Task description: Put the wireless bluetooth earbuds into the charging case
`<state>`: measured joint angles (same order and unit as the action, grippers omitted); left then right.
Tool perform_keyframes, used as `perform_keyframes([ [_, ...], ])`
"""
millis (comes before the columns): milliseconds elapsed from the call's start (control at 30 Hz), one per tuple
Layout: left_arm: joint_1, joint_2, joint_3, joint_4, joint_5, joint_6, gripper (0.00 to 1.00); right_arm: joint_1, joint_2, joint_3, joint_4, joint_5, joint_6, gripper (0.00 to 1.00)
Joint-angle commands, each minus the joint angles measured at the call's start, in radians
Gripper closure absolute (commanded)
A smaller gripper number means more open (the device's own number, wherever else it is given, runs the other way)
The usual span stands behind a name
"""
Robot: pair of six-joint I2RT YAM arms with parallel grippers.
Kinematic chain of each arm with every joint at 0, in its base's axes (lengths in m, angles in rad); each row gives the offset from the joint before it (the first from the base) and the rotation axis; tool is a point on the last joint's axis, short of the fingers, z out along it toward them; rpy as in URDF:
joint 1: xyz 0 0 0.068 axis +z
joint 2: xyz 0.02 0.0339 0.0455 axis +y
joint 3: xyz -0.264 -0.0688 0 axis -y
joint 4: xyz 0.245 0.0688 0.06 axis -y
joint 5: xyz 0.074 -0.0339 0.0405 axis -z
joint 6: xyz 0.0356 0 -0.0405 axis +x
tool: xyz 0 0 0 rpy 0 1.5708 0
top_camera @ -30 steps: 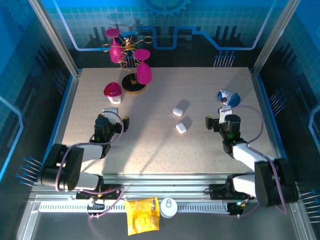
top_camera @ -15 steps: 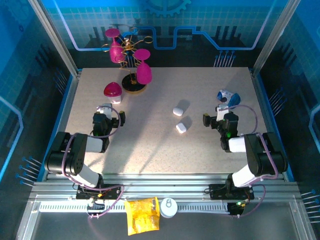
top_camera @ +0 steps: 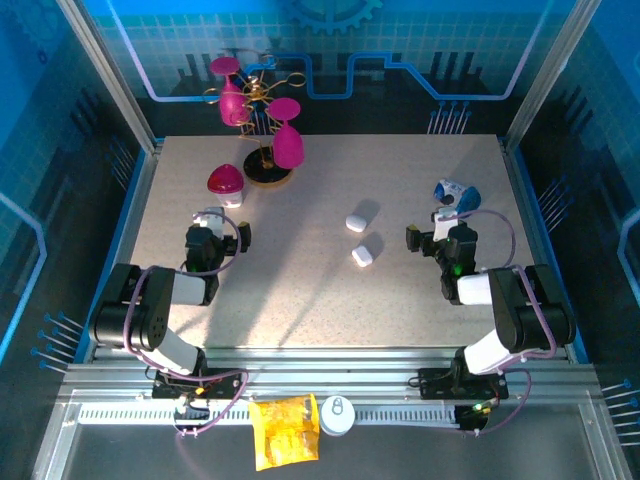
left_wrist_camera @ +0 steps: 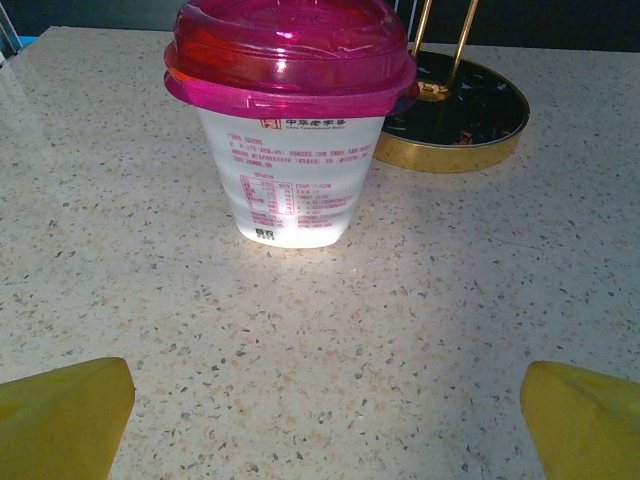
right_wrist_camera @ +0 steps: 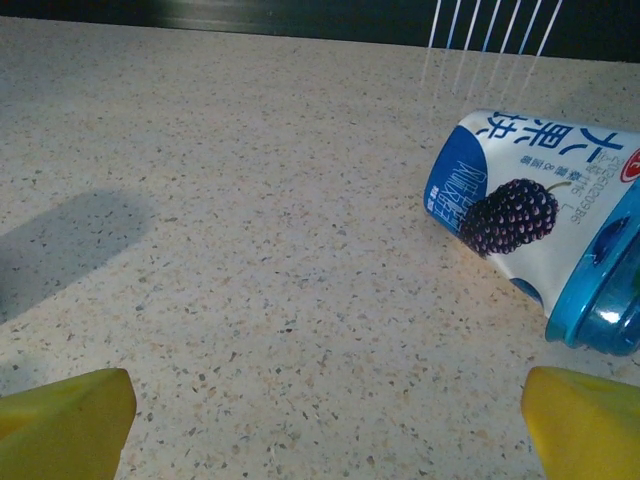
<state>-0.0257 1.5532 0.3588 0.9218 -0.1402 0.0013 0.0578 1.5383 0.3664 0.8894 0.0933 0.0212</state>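
A white charging case [top_camera: 362,218] is laid near the middle of the counter [top_camera: 300,300], and a second case [top_camera: 366,251] is set just nearer to the arms; both are well apart from either arm. The left end effector [left_wrist_camera: 320,425] is held with its yellow fingers spread wide, nothing between them, and is pointed at an upright pink-lidded cup [left_wrist_camera: 288,120]. The right end effector [right_wrist_camera: 320,425] is likewise spread and empty, and is faced toward a blue cup [right_wrist_camera: 545,225] lying on its side.

A pink-lidded cup [left_wrist_camera: 290,130] is standing upright near a gold-rimmed base [left_wrist_camera: 462,112] — a blue blackberry cup [right_wrist_camera: 540,215] is lying sideways on the speckled table [right_wrist_camera: 250,250].
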Motion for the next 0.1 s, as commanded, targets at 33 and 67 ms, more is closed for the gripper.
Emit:
perform_keyframes([
  [33,0.007,0.001,0.023,0.006,0.020,0.001,0.01,-0.006,-0.002,-0.028,0.108,0.015,-0.003,0.00],
  [67,0.007,0.001,0.023,0.008,0.022,0.003,0.01,-0.007,0.000,-0.052,0.157,0.028,0.000,0.00],
])
